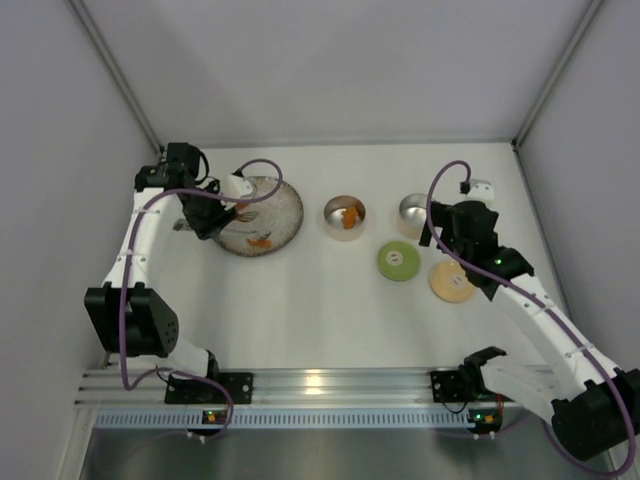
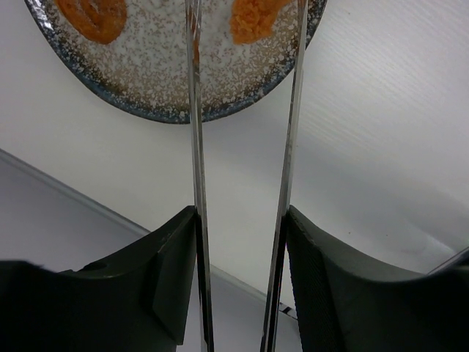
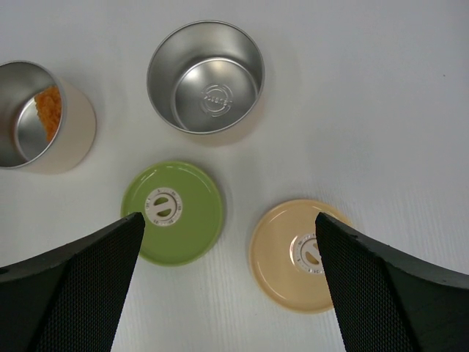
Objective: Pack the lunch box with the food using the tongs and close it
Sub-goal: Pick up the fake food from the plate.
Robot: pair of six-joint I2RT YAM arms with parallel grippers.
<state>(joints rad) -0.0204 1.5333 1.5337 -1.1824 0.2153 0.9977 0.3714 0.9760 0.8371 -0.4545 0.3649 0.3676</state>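
One small orange chunk (image 3: 48,110) is in a round steel tin (image 3: 22,103). Two more chunks (image 2: 253,18) lie on the speckled grey plate (image 2: 168,88) ahead of the left gripper (image 2: 240,216), which is clamped on the slim silver metal tongs (image 2: 195,147). Below the wide-open, empty right gripper (image 3: 229,220), the round green lid (image 3: 176,213) and tan lid (image 3: 293,253) lie off.

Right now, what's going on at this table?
The left tool grips the tongs between its fingers, their arms reaching over the speckled plate, where two orange chunks lie. One steel tin has an orange chunk inside; the other tin is empty. The green lid and tan lid lie flat on the table near the tins, so neither tin is closed. The right tool hangs open above the lids, holding nothing.
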